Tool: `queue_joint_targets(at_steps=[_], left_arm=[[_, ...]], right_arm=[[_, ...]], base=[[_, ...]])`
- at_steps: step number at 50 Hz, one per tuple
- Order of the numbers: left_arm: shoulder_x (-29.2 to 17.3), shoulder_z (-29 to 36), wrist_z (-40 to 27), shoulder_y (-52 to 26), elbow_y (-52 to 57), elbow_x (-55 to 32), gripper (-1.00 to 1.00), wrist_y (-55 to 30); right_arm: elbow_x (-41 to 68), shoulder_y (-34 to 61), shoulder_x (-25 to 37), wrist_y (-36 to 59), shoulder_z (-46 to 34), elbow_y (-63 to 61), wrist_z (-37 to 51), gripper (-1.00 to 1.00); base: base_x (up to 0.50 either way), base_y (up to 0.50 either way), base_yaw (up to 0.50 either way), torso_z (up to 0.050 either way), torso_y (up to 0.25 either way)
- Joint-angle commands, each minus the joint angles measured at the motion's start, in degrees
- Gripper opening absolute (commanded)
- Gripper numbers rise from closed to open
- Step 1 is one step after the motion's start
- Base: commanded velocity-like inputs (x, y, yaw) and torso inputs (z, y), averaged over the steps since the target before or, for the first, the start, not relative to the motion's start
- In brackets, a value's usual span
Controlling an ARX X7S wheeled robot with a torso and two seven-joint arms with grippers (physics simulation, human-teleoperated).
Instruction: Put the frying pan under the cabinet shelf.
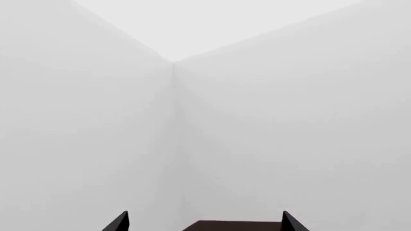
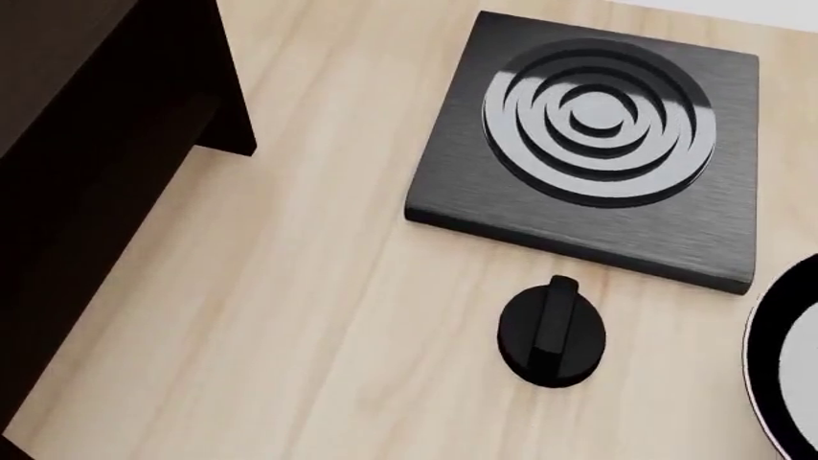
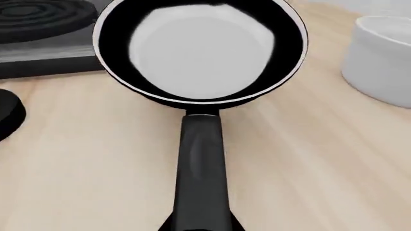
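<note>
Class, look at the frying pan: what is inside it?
Nothing: the frying pan shows only its bare pale grey base. The far inner wall is partly cut off by the picture edge, so unseen.

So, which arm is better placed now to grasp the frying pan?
The right. Its wrist camera looks straight along the frying pan's handle, close above the wooden counter. The left gripper faces bare white walls and the shelf's dark top edge, open, with nothing between its fingertips.

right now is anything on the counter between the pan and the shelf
Yes. In the head view the pan sits at the right edge and the shelf at the far left. The knob lies on the counter between them, with the burner just behind it. Bare wood lies in front of the knob.
</note>
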Motion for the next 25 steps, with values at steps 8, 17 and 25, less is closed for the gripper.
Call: queue_joint_targets(at_steps=[8,17,25], left_arm=[[6.6,-0.6,4.1,-4.1,-2.2,-2.4,1.0,-3.7],[7.3,-0.7,3.9,-3.7,-2.5,-1.8,1.0,-3.9],[5.8,-0.1,1.0,-0.6,-1.1,1.5,1.0,-3.3]], right_arm=[[-12.5,0.3,2.7,2.8,-4.7,-12.2,1.1,-1.0],[-14.6,1.3,4.3,8.9,-7.5,-17.0,1.1,-1.0],[-14.1,7.7,6.3,20.2,-11.9,-20.5,-1.7,-1.0]], base=[[0.0,0.0,0.0,0.0,0.0],[0.0,0.0,0.0,0.0,0.0],[0.0,0.0,0.0,0.0,0.002]])
